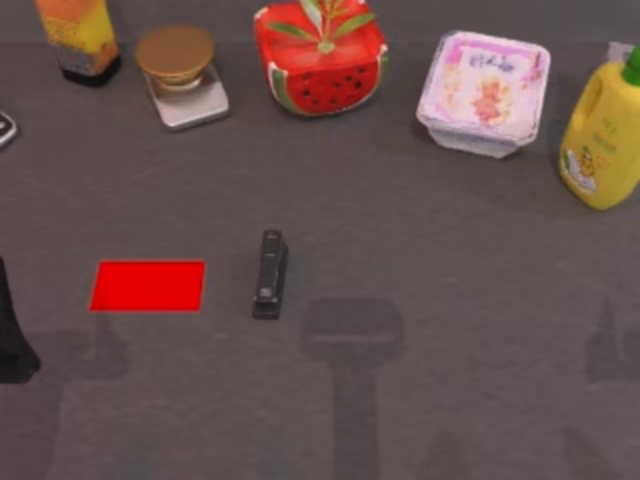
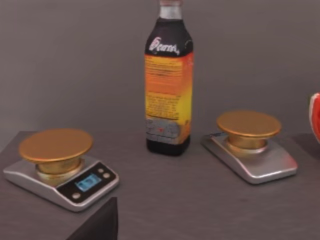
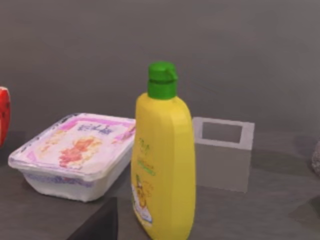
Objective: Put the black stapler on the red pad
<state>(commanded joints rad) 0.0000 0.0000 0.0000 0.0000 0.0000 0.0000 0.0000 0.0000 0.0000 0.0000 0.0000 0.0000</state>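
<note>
The black stapler (image 1: 270, 274) lies flat on the dark table, long axis running near to far, just right of the red pad (image 1: 148, 285). A narrow strip of bare table separates them. The pad has nothing on it. My left arm (image 1: 12, 340) is parked at the table's left edge, left of the pad and nearer the front, well away from the stapler. My right arm is outside the top view; only a dark corner of its gripper (image 3: 100, 225) shows in the right wrist view. Neither wrist view shows the stapler or the pad.
Along the back stand a dark sauce bottle (image 1: 78, 38), a kitchen scale (image 1: 180, 75), a red watermelon-patterned box (image 1: 320, 55), a white sealed food tray (image 1: 485, 92) and a yellow bottle (image 1: 603, 135). A second scale (image 2: 62, 167) sits far left, and a grey open box (image 3: 222, 152) behind the yellow bottle.
</note>
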